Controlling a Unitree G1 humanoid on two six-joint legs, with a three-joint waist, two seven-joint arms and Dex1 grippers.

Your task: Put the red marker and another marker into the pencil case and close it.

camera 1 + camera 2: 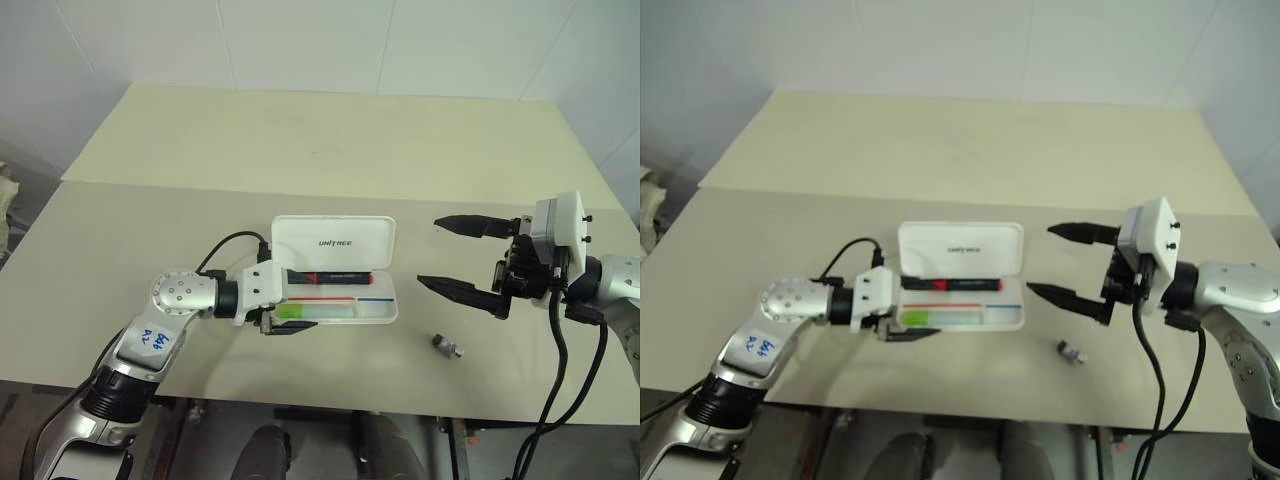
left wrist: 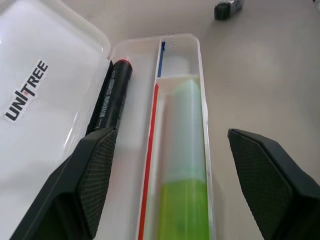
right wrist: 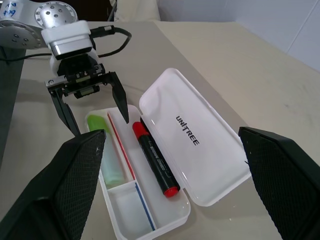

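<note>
Pencil case [image 1: 335, 240] lies open on the table [image 1: 300, 150], lid tipped back. Red marker [image 3: 155, 160] sits in the case compartment next to the lid hinge; green-ended marker [image 3: 104, 150] in the front compartment. Left gripper [image 3: 90, 102] at the case's left end, fingers spread wide, holding nothing. Right gripper [image 1: 462, 258] well right of the case, fingers wide, empty. Small grey cylinder [image 1: 447, 346] on the table right of the case

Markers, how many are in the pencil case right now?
2. The red marker lies in the compartment next to the open lid; the green-ended marker lies in the outer compartment. The pencil case hides nothing.
</note>
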